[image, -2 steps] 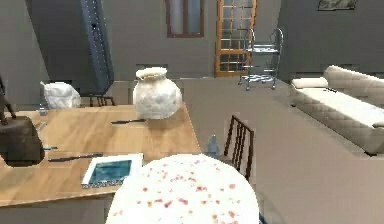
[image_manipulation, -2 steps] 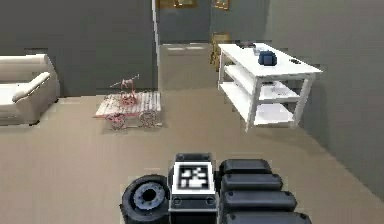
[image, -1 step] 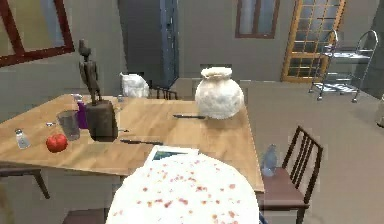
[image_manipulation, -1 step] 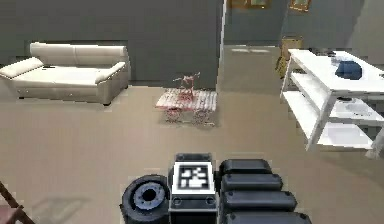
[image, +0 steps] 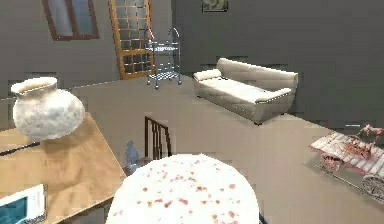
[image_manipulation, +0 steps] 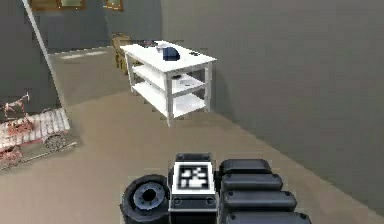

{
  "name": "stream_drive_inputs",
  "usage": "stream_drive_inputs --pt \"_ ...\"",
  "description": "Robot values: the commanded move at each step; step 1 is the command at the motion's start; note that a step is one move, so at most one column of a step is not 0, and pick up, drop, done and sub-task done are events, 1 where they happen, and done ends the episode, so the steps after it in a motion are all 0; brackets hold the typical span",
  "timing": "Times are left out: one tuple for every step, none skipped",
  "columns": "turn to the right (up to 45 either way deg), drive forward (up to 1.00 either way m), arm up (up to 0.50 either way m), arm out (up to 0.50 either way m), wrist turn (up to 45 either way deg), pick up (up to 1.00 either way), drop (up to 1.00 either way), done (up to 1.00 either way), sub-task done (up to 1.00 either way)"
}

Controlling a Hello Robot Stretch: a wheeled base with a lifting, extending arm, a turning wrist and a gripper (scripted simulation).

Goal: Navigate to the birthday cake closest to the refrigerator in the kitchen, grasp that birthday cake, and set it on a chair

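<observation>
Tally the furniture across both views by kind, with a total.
Sofas: 1, cream cushioned sofa
Tables: 2, light wooden table, white shelved table
Carts: 2, silver wire cart, pinkish slatted cart
Chairs: 2, dark wooden chair, yellowish-brown chair
Total: 7

The table at eight o'clock shows matt wood grain; the vase on it looks like rough, mottled stone. At twelve, the wire cart gleams like metal. The sofa at one looks smooth, pale, leathery.
</observation>
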Motion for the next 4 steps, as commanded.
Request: stream_drive_inputs --pt "21.0 0.00 0.00 0.00 0.0 0.00 0.00 0.00 0.00" --pt "-45.0 0.00 0.00 0.00 0.0 0.00 0.00 0.00 0.00" --pt "-24.0 0.00 0.00 0.00 0.0 0.00 0.00 0.00 0.00" --pt "45.0 0.00 0.00 0.00 0.0 0.00 0.00 0.00 0.00"
